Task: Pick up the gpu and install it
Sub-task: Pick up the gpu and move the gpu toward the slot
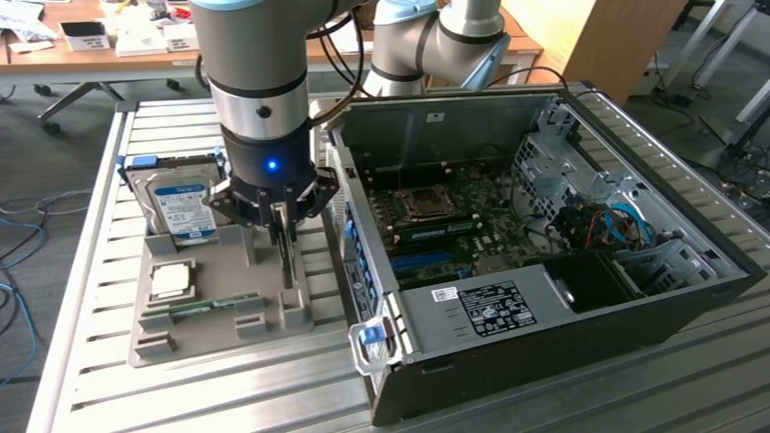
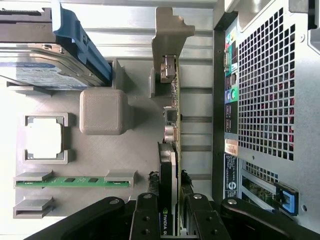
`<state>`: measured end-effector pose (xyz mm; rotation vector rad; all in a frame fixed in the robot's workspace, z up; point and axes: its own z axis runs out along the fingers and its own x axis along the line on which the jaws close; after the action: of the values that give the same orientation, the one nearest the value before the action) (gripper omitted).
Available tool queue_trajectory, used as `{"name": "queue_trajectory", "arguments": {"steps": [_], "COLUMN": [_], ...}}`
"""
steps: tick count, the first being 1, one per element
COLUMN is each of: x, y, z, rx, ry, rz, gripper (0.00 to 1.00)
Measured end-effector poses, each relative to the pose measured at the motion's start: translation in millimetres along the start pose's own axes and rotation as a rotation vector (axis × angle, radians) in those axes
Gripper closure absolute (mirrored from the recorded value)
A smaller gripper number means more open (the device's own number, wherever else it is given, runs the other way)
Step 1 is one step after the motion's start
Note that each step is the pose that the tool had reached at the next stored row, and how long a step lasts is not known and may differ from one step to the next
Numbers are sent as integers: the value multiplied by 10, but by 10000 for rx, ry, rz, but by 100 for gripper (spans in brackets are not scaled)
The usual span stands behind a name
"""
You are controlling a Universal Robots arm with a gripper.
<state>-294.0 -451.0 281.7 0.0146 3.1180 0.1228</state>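
Observation:
The gpu [image 2: 170,150] hangs on its edge in my gripper, just above the grey holder tray [image 2: 140,105], its silver end bracket [image 2: 167,30] at the far end. In the wrist view I see it edge-on, green board with black fan side. My gripper [image 2: 172,220] has come down over it, one black finger [image 2: 145,217] pressed against each face, so it is shut on the card. In the exterior view the gripper [image 1: 280,230] hangs straight above the gpu [image 1: 288,271] at the tray's [image 1: 229,338] side nearest the open computer case [image 1: 673,271].
The tray carries a silver hard drive [image 1: 180,209] with a blue-white label, a processor [image 1: 171,280] and a green memory stick [image 1: 211,305]. The case lies open on the slatted table [image 1: 144,397], motherboard [image 1: 445,225] exposed, its wall close beside the card.

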Motion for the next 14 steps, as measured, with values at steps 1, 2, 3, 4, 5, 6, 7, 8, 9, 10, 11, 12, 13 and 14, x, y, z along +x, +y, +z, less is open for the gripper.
{"name": "queue_trajectory", "arguments": {"steps": [1,2,3,4,5,6,7,8,9,10,11,12,13,14], "x": [0,-1,-1,-2,-2,-2,-3,-3,-4,-5,-5,-6,-6,-7], "y": [1,1,2,3,4,5,6,7,7,8,9,10,11,11], "z": [-8,-18,-27,-38,-48,-60,-71,-83,-94,-103,-113,-123,-133,-143], "rx": [-1,0,-1,-1,-1,0,0,-1,0,0,0,-1,-1,0], "ry": [-1,0,-1,-1,-1,0,0,0,-1,0,-1,-1,-1,0], "rz": [0,0,0,0,0,1,0,0,0,0,0,0,0,0], "gripper": [73,73,73,73,73,73,73,73,73,73,73,73,73,73]}}
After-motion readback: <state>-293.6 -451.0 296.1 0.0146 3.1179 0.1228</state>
